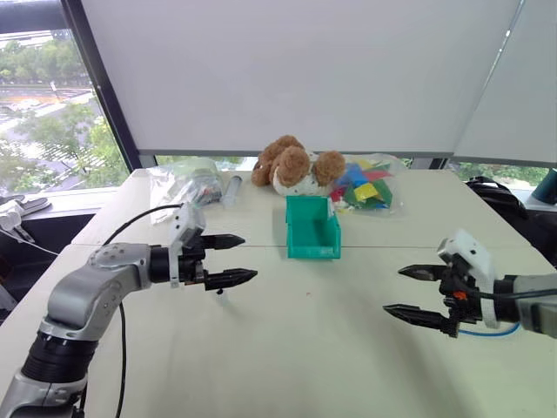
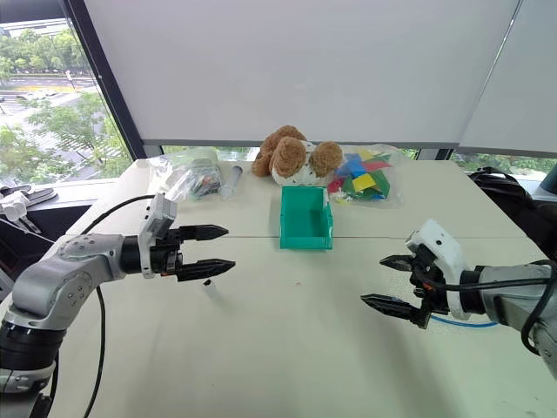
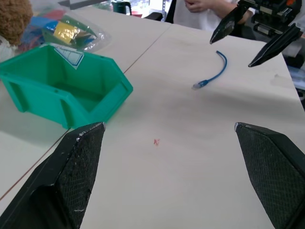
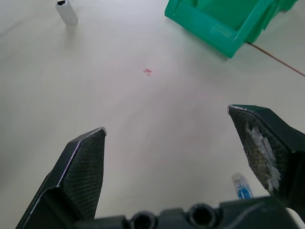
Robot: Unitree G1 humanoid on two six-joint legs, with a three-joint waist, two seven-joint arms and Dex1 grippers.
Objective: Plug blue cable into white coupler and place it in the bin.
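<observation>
Left eye view: both pincers spread wide, holding nothing — left pincer [image 1: 233,259] mid-left, right pincer [image 1: 411,291] lower right. Blue cable [image 3: 212,72] lies flat on the desk [image 1: 313,348] just under the right pincer; white coupler [image 4: 66,11] stands at the top left of the right wrist view; bin [image 1: 312,228] is centre frame. Risks: coupler is tiny and upright, so a near-miss tips or flicks it; thin cable could slide out of a pinch; plug may meet the socket skewed.
</observation>
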